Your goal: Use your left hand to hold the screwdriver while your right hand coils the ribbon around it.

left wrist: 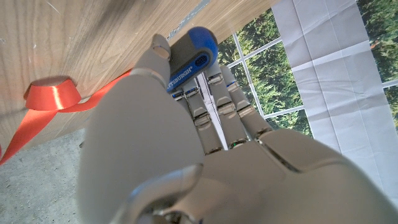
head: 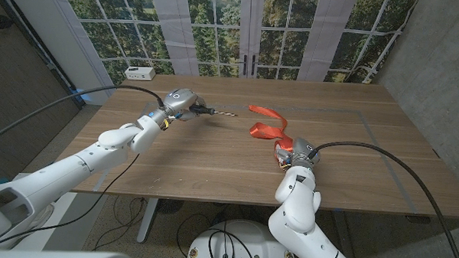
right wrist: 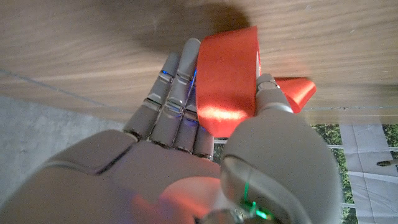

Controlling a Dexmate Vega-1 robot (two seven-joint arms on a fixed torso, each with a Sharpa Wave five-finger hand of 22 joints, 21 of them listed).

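My left hand (head: 180, 103) grips a blue-handled screwdriver (left wrist: 189, 57) above the table's far left part; its dark shank and tip (head: 218, 112) point toward the table's middle. An orange-red ribbon (head: 265, 120) lies in loose loops on the wood right of the tip. My right hand (head: 292, 152) is closing on the ribbon's near end; in the right wrist view the ribbon (right wrist: 227, 81) runs between the thumb and the fingers (right wrist: 171, 93). The ribbon (left wrist: 53, 99) also appears beyond the left hand (left wrist: 180, 143) in the left wrist view.
The wooden table (head: 351, 156) spreads around both hands. A small white box (head: 140, 72) sits at its far left corner. Black cables trail off both arms. Windows and white curtains stand behind the table.
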